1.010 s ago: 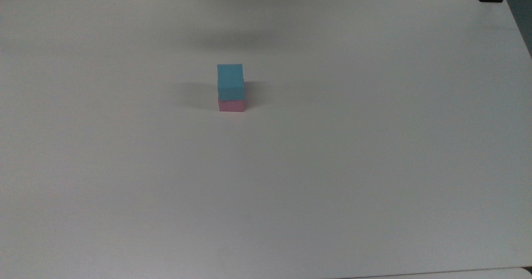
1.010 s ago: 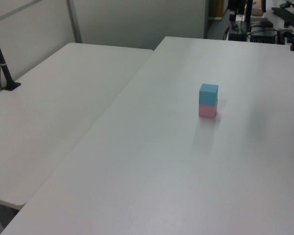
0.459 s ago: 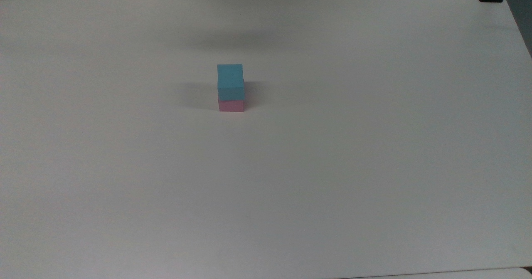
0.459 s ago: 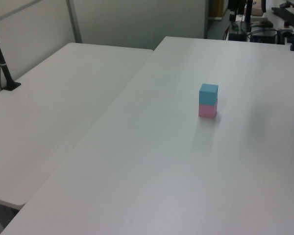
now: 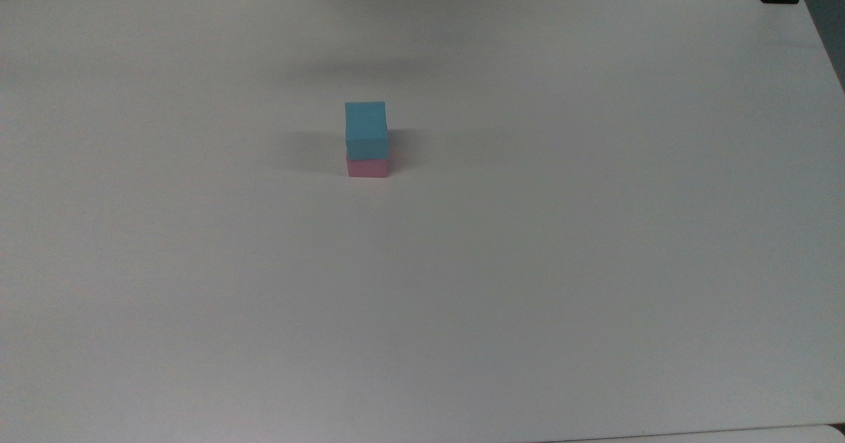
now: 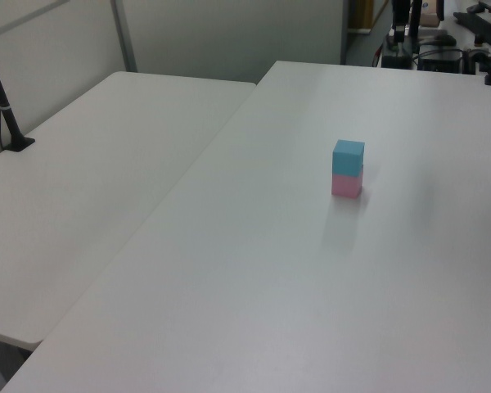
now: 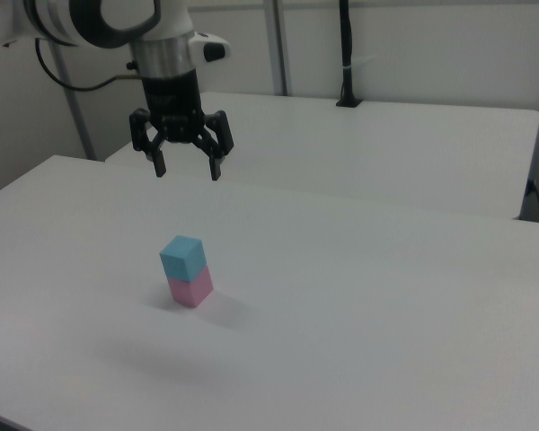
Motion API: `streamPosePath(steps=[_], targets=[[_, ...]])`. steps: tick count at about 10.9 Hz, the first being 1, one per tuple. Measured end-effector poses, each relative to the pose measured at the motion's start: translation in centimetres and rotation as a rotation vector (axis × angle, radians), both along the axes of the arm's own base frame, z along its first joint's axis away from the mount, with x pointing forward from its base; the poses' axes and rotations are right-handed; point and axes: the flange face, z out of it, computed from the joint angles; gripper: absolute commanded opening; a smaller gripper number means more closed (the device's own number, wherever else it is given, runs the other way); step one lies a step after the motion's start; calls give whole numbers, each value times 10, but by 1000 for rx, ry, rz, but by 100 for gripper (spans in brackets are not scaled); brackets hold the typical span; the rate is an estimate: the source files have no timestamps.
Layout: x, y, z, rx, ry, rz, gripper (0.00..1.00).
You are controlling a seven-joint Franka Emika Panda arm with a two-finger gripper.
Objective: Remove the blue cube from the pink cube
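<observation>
Blue cube point(image 5: 365, 126) & pink cube point(image 5: 367, 167): matt, poss. foam; table point(image 5: 528, 265) smooth, matt.

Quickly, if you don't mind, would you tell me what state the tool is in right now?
Tool: open, holding nothing, poised above the blue cube.

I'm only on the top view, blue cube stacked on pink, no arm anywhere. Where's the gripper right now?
Observer: In the right view the gripper hangs in the air above the table, higher than the blue cube and apart from it.
Operator: Are the jaws open?
Observer: Yes, spread wide, nothing between them.
Operator: Is it straight over the stack?
Observer: The right view puts it above the blue cube and the pink cube, close to the same column; true alignment cannot be told.
</observation>
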Motion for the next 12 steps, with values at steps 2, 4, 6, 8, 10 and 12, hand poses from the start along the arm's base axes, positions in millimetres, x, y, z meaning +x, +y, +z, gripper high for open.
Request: streamPosePath(steps=[2, 4, 6, 8, 10, 12], targets=[[1, 4, -21, 6, 41, -9, 100], [10, 26, -56, 1, 41, -63, 100], [17, 47, -98, -3, 48, -124, 100], [28, 54, -130, -4, 35, -158, 100], [39, 65, -159, -5, 58, -169, 100], [49, 82, -180, -4, 64, -179, 100]])
